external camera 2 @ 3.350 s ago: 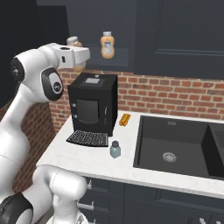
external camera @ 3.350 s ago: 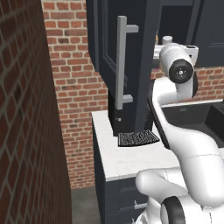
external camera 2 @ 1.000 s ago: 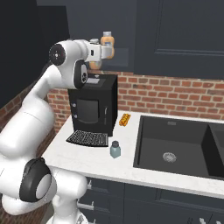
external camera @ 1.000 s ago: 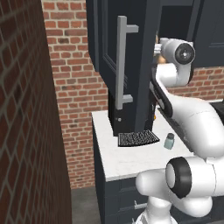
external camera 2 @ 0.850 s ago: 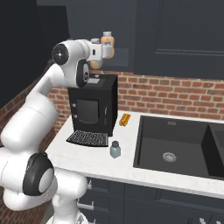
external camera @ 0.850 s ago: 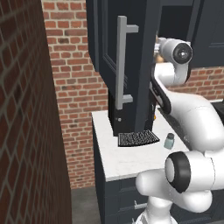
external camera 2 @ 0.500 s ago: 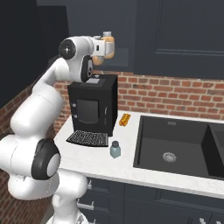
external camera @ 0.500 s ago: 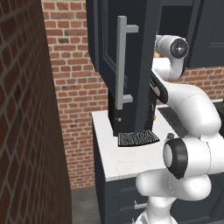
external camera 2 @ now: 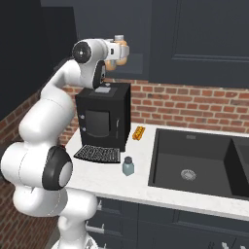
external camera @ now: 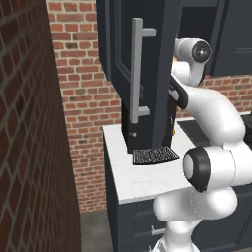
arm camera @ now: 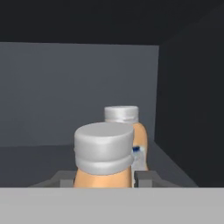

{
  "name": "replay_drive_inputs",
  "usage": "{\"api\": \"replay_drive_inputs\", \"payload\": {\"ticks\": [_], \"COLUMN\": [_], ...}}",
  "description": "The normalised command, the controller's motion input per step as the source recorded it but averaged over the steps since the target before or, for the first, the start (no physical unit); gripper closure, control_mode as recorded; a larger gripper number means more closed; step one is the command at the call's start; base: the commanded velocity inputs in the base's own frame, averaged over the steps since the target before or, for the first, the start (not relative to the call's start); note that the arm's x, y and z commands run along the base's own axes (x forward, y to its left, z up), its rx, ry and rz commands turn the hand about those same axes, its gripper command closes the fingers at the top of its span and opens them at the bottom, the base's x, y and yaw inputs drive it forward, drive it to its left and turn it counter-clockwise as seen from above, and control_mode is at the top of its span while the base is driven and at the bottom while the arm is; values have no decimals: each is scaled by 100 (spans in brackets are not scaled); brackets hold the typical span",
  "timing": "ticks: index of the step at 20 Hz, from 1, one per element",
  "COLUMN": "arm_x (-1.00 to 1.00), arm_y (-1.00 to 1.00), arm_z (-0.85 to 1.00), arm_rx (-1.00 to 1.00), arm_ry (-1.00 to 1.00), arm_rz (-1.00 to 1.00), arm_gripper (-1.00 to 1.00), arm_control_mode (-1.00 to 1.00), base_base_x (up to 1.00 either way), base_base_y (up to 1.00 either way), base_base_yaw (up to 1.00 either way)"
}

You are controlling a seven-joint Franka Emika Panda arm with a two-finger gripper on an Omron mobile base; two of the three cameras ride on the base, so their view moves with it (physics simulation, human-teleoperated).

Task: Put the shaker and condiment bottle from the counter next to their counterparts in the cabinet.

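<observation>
Dark cabinet point(external camera 2: 194, 39) interior fills my hand feed, where my claw point(arm camera: 103, 177) pinches one condiment bottle point(arm camera: 103, 151) on the shelf, with a second orange bottle point(arm camera: 127, 131) just behind it. One shaker point(external camera 2: 128, 166) stands on the counter point(external camera 2: 104, 177) near a black coffee machine point(external camera 2: 103, 116) and the sink point(external camera 2: 194, 160). My arm reaches high over the machine.

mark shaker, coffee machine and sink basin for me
shaker point(external camera 2: 128, 166): right base view, on its translucent body, standing on the counter.
coffee machine point(external camera 2: 102, 115): right base view, on its black front face.
sink basin point(external camera 2: 187, 158): right base view, on the dark basin floor above the drain.
</observation>
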Motion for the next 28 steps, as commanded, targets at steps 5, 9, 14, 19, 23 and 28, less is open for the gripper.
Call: {"api": "replay_drive_inputs", "payload": {"ticks": [5, 9, 14, 19, 23, 28], "arm_x": [20, 27, 24, 23, 25, 16], "arm_y": [0, 0, 0, 0, 0, 0], "arm_z": [-11, -10, -15, -15, -17, -22], "arm_rx": [0, 0, 0, 0, 0, 0], "arm_ry": [0, 0, 0, 0, 0, 0], "arm_rz": [4, 3, 3, 3, 2, 1], "arm_gripper": [100, 100, 100, 100, 100, -100], "arm_control_mode": [-100, -100, -100, -100, -100, -100], "base_base_x": [0, 0, 0, 0, 0, 0], "base_base_y": [0, 0, 0, 0, 0, 0], "base_base_yaw": [0, 0, 0, 0, 0, 0]}}
